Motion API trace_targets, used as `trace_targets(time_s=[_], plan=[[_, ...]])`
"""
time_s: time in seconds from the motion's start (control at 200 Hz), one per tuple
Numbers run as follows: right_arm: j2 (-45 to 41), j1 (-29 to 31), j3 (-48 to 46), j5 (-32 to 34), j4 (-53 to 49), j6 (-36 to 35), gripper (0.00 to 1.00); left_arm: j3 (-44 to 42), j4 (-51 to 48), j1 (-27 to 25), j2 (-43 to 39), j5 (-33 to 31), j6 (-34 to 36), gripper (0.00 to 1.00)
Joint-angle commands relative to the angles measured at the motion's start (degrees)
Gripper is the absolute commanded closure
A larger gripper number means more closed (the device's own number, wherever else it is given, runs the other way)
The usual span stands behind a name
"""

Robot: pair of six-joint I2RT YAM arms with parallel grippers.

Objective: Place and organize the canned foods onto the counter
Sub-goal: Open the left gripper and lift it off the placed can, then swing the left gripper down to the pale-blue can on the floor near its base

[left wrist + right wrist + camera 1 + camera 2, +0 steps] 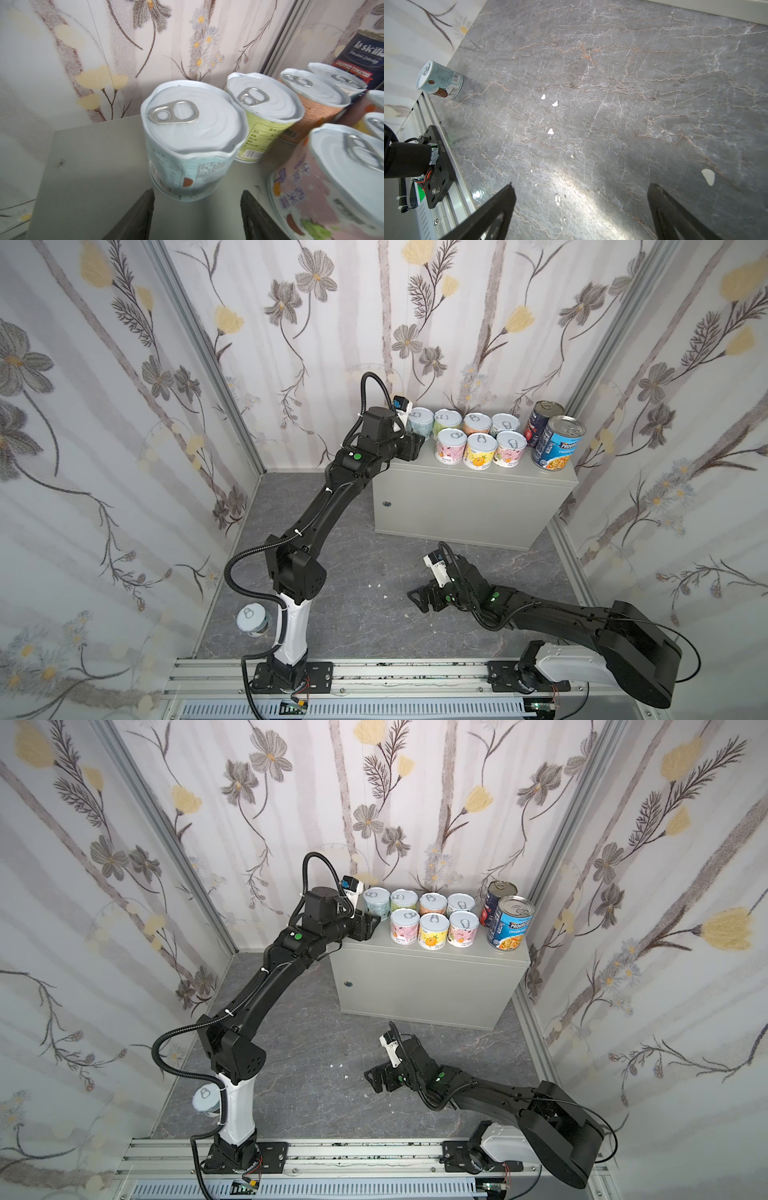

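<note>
Bright even light — floor point(571, 199) glare, close-ups blurred

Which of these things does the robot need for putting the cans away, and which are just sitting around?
For the job: the counter, seven short cans on it, the blue soup can, the chopped tomatoes can, the teal can on the floor.

Just lying about: white flecks, flowered wallpaper, metal rail.

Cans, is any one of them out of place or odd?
One teal can stands alone on the floor, by the left wall, while nine others sit grouped on the counter. Small white chips dot the floor too.
</note>
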Motion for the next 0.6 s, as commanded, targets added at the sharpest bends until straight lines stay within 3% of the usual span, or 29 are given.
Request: trace_targets(time_s=[0.0, 0.125, 0.285, 0.39, 0.6], plan=[[-1.3, 0.0, 0.5, 1.2, -0.3, -0.1, 0.0, -2.1, 0.6, -0.1, -3.4, -3.0, -0.5, 0.31], [-3.5, 0.1, 0.7, 2.0, -2.0, 0.3, 0.0, -6.1, 0.7, 0.0, -8.3, -6.2, -1.6, 0.28], [-7.1, 0.6, 1.1, 5.2, -6.0, 0.7, 0.0, -13.1, 0.7, 0.0, -15.9, -11.1, -3.9, 0.15], [-9.7, 1.0, 1.1, 7.0, -8.5, 1.1, 0.0, -19.3, 0.9, 0.0, -21.4, -15.6, -5.3, 0.0], [-12.9, 2.4, 1.9, 8.1, -11.3, 1.7, 0.0, -35.6, 2.9, 0.0, -33.3, -21.3, -8.5, 0.0]])
